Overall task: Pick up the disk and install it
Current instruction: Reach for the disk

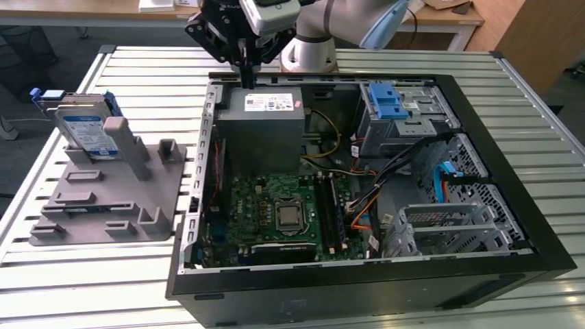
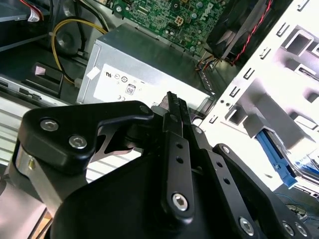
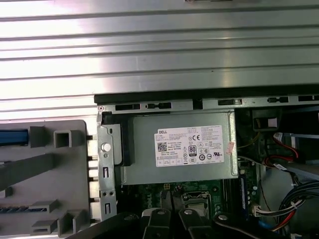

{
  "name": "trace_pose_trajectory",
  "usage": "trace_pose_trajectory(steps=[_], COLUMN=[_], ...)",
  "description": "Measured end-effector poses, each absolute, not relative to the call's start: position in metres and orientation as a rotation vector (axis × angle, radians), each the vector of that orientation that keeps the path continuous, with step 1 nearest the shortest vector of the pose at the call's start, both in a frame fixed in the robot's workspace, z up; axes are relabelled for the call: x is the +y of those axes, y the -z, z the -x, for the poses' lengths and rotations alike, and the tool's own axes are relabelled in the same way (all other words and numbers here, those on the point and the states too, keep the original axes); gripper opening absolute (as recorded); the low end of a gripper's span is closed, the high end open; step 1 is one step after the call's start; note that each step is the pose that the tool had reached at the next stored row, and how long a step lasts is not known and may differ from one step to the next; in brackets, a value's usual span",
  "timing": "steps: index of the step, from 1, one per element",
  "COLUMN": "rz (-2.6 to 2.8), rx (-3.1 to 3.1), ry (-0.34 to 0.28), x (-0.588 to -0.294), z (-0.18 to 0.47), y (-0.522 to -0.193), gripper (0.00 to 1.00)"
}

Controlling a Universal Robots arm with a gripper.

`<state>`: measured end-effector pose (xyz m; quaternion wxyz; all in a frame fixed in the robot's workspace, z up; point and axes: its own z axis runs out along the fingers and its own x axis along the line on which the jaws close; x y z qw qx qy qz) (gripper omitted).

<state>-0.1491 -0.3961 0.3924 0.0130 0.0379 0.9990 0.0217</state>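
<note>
Where the disk point(image 1: 84, 130) stands, exterior view: upright on edge in the grey fixture point(image 1: 109, 199) on the slatted worktop point(image 1: 137, 68), on the exterior view's left of the open case point(image 1: 366, 295), well apart from the tool.
Tool point(image 1: 246, 79), exterior view: hangs over the case's back edge, just above the power supply point(image 1: 265, 130); fingers pressed together, holding nothing.
Drive cage point(image 1: 402, 120), exterior view: inside the case, on the exterior view's right of the power supply, with a blue latch point(image 1: 388, 103) on top.
Tool point(image 2: 172, 99), second wrist view: black fingers meet with nothing between them; the power supply point(image 2: 149, 74) and motherboard point(image 2: 174, 20) lie beyond.
Disk point(image 3: 12, 137), first wrist view: a strip of its blue frame shows on the fixture point(image 3: 50, 174), apart from the case.
Power supply point(image 3: 179, 149), first wrist view: label up, against the case's back wall, with the motherboard point(image 3: 149, 196) beside it.
</note>
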Motion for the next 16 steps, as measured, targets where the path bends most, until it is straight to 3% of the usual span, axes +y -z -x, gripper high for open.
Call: trace_pose_trajectory(steps=[16], rz=[-0.118], rx=[3.113], ry=[-0.068], x=[-0.3961], z=[0.1554], y=[-0.3924], gripper=[0.15])
